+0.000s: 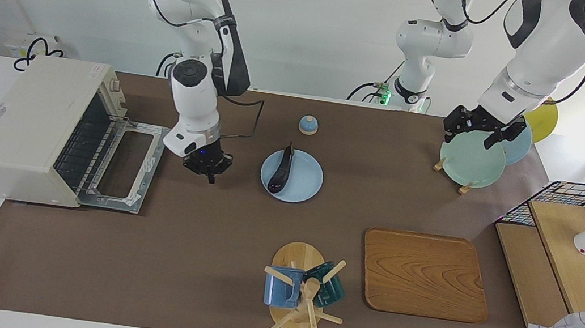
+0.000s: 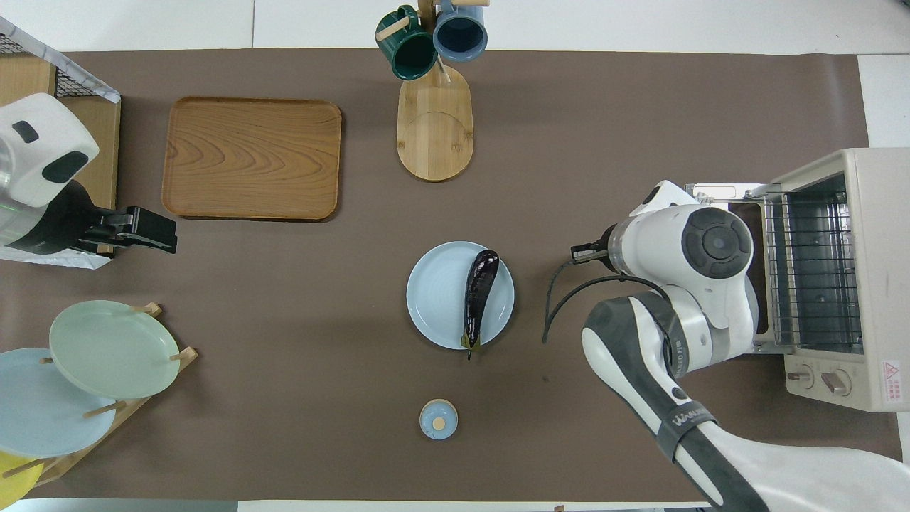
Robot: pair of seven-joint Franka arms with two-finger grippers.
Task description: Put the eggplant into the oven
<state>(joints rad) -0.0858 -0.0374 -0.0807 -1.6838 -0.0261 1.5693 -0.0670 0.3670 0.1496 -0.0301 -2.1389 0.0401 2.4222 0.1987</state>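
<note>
The dark purple eggplant (image 1: pixel 281 169) lies on a light blue plate (image 1: pixel 308 184) at the middle of the mat; it also shows in the overhead view (image 2: pixel 480 293) on the plate (image 2: pixel 434 299). The cream-white oven (image 1: pixel 24 115) stands at the right arm's end, its door (image 1: pixel 126 163) folded down flat and the wire rack (image 2: pixel 810 263) showing. My right gripper (image 1: pixel 206 168) hangs low over the mat between the oven door and the plate, holding nothing. My left gripper (image 1: pixel 478 134) waits open near the plate rack, far from the eggplant.
A small blue bell (image 1: pixel 308 125) sits nearer to the robots than the plate. A mug tree (image 1: pixel 300 291) and a wooden tray (image 1: pixel 423 274) lie farther out. A plate rack (image 1: pixel 470 160) and a wire basket with wooden shelves (image 1: pixel 572 249) stand at the left arm's end.
</note>
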